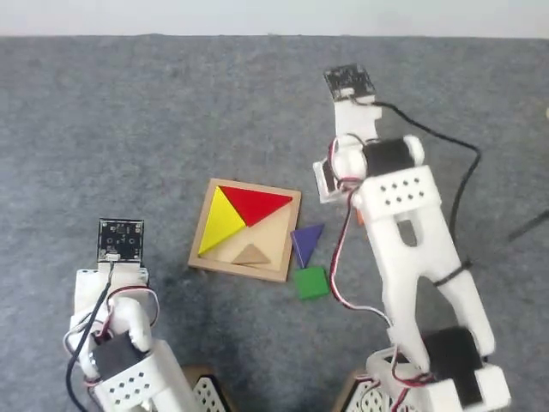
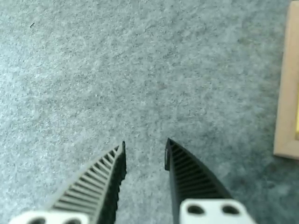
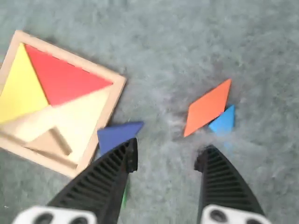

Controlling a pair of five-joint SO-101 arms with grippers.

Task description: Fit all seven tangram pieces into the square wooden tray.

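The square wooden tray point(image 1: 273, 233) sits mid-counter, holding a yellow triangle point(image 1: 219, 221), a red triangle point(image 1: 255, 204) and a small tan triangle point(image 1: 251, 255). A dark blue triangle point(image 1: 305, 244) and a green square point(image 1: 310, 282) lie just beside its right edge. An orange parallelogram point(image 3: 208, 107) touches a light blue triangle point(image 3: 223, 120) farther off. The left end effector point(image 2: 145, 143) is narrowly parted and the right end effector point(image 3: 170, 147) is wide; both are empty.

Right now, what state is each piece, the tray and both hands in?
Tray, partly filled, three pieces in.
Yellow triangle, in tray.
Red triangle, in tray.
Tan triangle, in tray.
Dark blue triangle, outside, beside tray.
Green square, outside.
Orange parallelogram, outside.
Light blue triangle, outside.
Left hand, open, empty.
Right hand, open, empty.
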